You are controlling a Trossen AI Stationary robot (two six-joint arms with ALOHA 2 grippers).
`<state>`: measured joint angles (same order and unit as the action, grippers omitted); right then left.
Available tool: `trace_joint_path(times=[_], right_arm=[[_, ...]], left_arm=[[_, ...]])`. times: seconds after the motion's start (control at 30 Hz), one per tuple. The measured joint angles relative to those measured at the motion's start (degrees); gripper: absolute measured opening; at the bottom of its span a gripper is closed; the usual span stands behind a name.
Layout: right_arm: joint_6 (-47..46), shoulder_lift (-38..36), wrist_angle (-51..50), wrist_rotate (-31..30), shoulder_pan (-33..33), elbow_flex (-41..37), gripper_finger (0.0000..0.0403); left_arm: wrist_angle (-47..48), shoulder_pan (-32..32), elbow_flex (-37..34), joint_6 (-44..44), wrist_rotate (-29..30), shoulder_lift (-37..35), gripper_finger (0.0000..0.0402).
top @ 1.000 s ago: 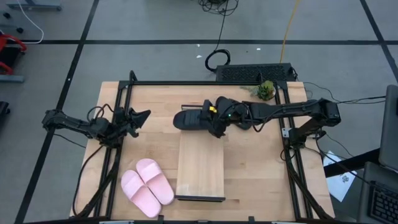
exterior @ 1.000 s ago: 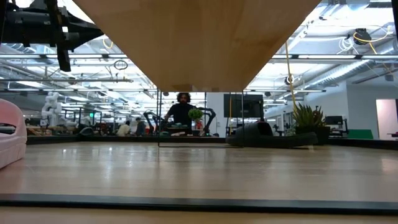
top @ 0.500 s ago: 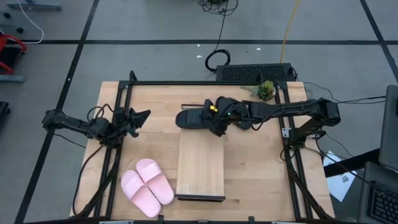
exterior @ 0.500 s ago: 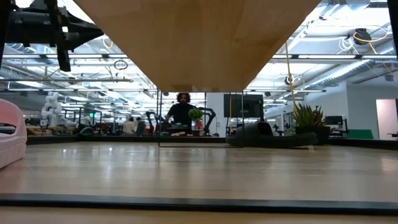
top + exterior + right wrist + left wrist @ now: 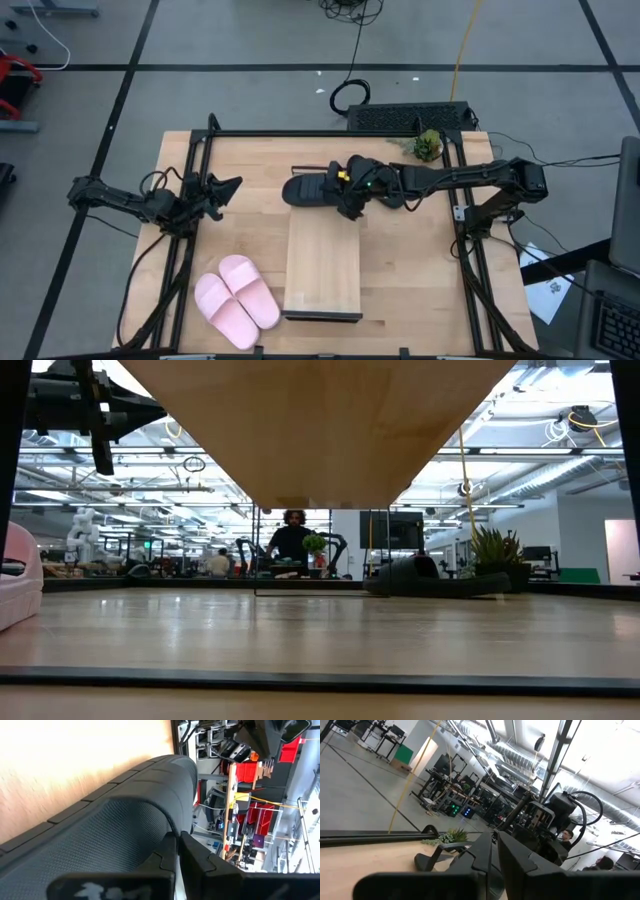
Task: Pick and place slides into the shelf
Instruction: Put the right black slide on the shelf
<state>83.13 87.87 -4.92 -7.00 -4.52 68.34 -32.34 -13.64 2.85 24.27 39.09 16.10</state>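
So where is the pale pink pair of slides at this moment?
In the high view, the pale pink pair of slides lies side by side on the wooden tabletop near its front left corner, just left of the long light-wood shelf board.

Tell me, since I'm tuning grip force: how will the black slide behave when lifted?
The black slide looks like moulded foam, so probably light and slightly bendy. Its textured surface should resist slipping. Held at one edge by the right gripper, it may droop or swing.

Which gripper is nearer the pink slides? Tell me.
Left. The left gripper hangs over the table's left side, up-table from the pink slides. The right gripper, shut on a black slide, is beyond the shelf.
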Motion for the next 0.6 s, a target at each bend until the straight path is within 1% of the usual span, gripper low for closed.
trace_joint_path(times=[0.13, 0.6], right_arm=[[-0.2, 0.0, -0.1, 1.1, 0.0, 0.0, 0.0001], [-2.9, 0.0, -0.9, 1.3, 0.0, 0.0, 0.0003]], left_arm=[[0.0, 0.0, 0.0, 0.0, 0.0, 0.0, 0.0033], [0.0, 0.0, 0.0, 0.0, 0.0, 0.0, 0.0033]])
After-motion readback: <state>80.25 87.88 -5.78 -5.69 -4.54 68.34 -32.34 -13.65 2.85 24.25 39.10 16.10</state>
